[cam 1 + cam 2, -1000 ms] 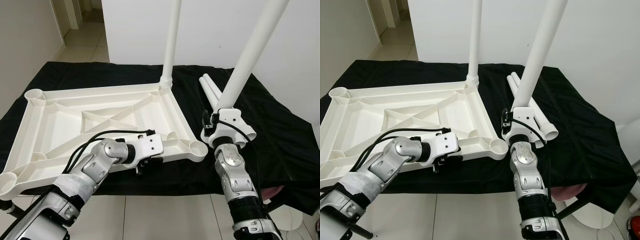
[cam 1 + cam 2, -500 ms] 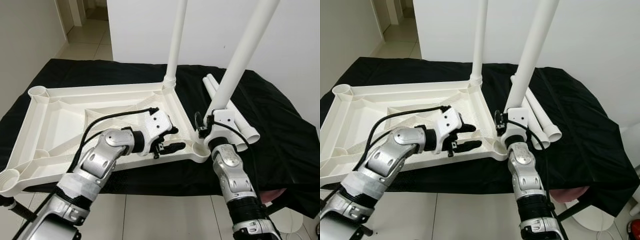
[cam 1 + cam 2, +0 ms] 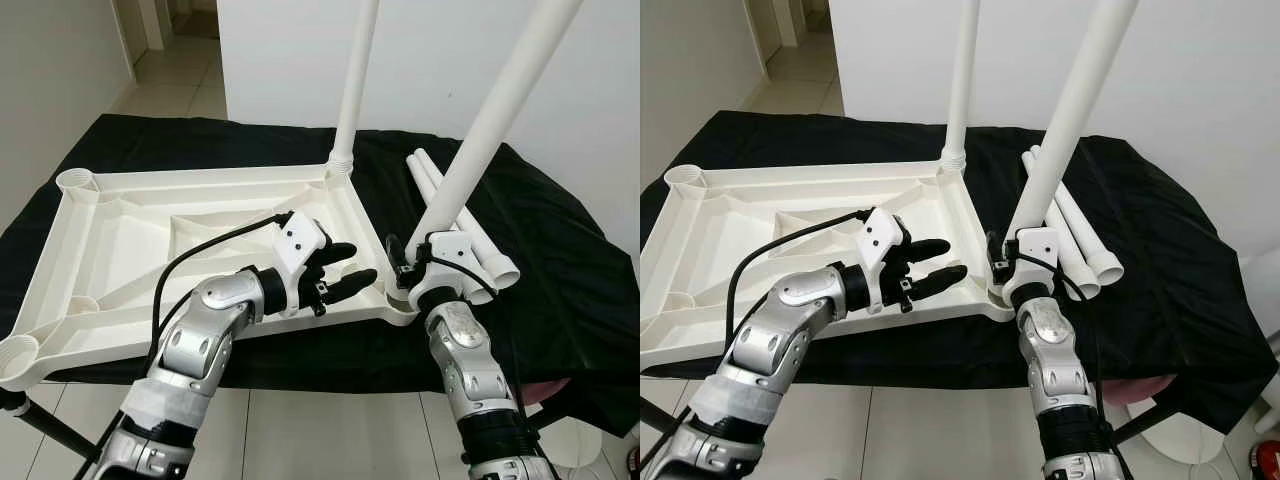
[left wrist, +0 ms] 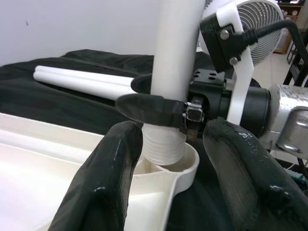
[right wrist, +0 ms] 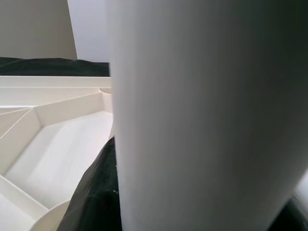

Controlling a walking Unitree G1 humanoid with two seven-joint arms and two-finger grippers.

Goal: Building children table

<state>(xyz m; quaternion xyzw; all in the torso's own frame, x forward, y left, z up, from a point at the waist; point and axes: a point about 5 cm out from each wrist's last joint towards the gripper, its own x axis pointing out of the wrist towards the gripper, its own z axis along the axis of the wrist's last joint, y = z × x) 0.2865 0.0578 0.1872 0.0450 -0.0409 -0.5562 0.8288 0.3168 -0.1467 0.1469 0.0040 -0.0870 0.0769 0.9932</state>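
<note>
Right pincer (image 4: 159, 103) clamped around table leg (image 3: 490, 120)

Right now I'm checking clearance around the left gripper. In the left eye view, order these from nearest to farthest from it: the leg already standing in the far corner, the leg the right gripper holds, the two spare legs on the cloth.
From the left gripper:
1. Held leg, just to its right, at the near corner socket, gripped by the right gripper.
2. Standing leg, behind it at the far corner.
3. Spare legs, farther right on the black cloth.

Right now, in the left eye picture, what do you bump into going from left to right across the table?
White tabletop lying upside down → left gripper → the leg held by the right gripper → two loose legs → bare black cloth.
</note>
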